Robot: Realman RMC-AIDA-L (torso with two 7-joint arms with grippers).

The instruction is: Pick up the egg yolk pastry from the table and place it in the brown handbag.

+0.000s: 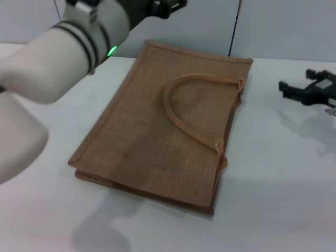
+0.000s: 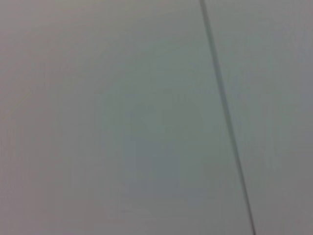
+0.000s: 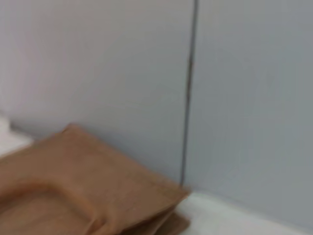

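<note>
Head view | brown handbag (image 1: 157, 131) flat on table (image 1: 273, 184) | right hand (image 1: 294, 93) wide, beside bag | left hand (image 1: 170, 6) raised, grip unclear

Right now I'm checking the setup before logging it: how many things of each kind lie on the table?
Brown handbag: 1
Egg yolk pastry: 0 in view
Total on the white table: 1

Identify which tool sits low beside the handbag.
The right tool, low over the table and clear of the brown handbag; the left tool is raised above the bag's far corner.
</note>
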